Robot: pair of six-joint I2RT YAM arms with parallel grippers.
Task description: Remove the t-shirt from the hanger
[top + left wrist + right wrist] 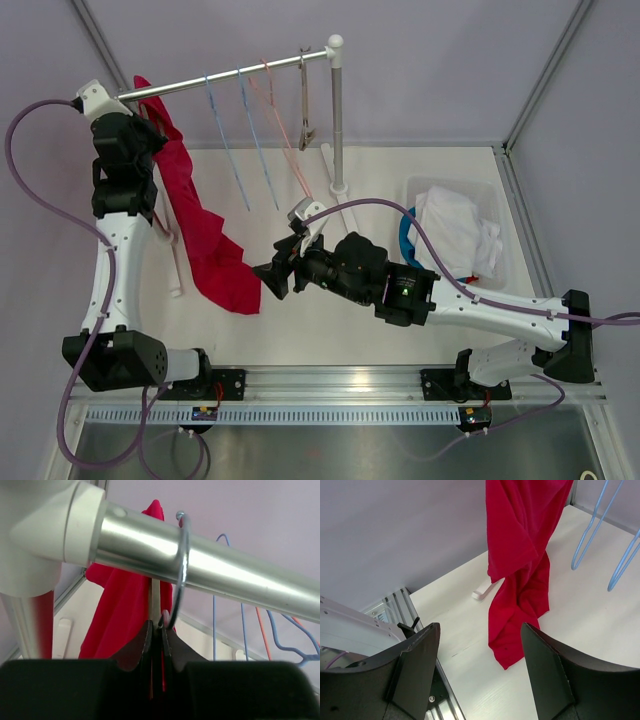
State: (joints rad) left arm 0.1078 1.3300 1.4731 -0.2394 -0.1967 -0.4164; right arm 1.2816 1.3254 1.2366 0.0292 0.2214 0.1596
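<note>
A red t-shirt hangs from a hanger at the left end of the metal rail. Its lower end rests on the white table. My left gripper is up at the rail, shut on the neck of the hanger's wire hook, which loops over the rail. In the left wrist view the fingers meet just under the hook, with the red shirt behind. My right gripper is open and empty, high above the shirt's hem; its own view shows the gripper facing the cloth.
Two blue hangers, an orange hanger and a metal clip hanger hang empty on the rail. The rack's pole stands at the back centre. A clear bin with white clothes sits at the right. The rack's white foot lies by the shirt.
</note>
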